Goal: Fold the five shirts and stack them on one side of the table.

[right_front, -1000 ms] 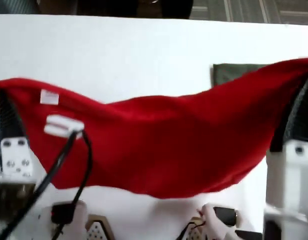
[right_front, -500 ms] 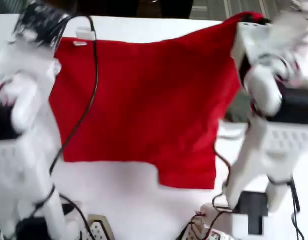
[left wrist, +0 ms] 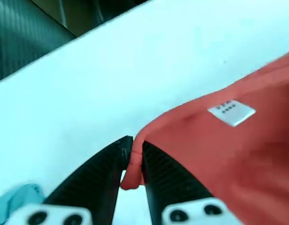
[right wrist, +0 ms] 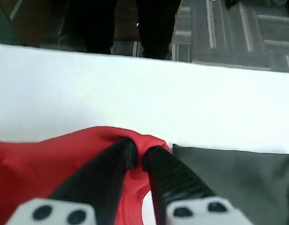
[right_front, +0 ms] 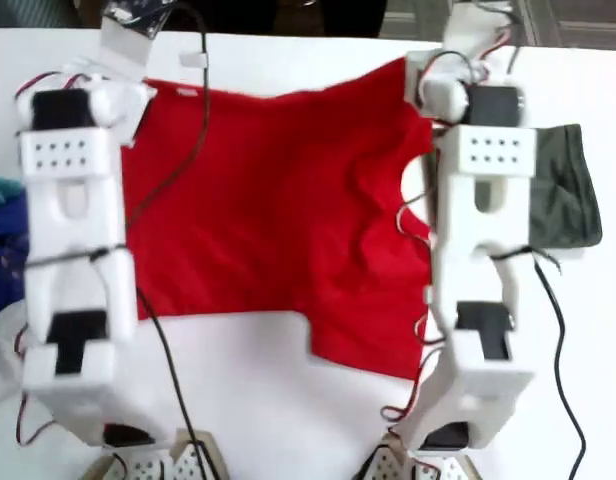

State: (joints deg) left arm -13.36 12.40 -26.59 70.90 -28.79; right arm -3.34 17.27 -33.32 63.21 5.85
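Observation:
A red shirt (right_front: pixel 278 210) lies spread over the middle of the white table (right_front: pixel 288 60), with a white tag near its far left corner. My left gripper (left wrist: pixel 133 150) is shut on the shirt's far left corner (left wrist: pixel 135 159), close to the table's far edge. My right gripper (right wrist: pixel 137 157) is shut on the shirt's far right corner (right wrist: pixel 135 136). Both white arms stretch along the shirt's two sides in the high view. A folded dark green shirt (right_front: pixel 563 190) lies flat on the right, just beside the right arm; its edge shows as green cloth (right wrist: pixel 229 164).
Blue and teal cloth (right_front: pixel 0 230) bunches at the table's left edge, with pale cloth (right_front: pixel 0 350) below it. Arm bases and cables (right_front: pixel 188 455) crowd the near edge. Dark floor (right wrist: pixel 229 28) lies beyond the far edge. Bare table lies near the front centre.
Both arms have swung from the near side out to the far edge, carrying the red shirt. It went from hanging in the air to lying spread on the table.

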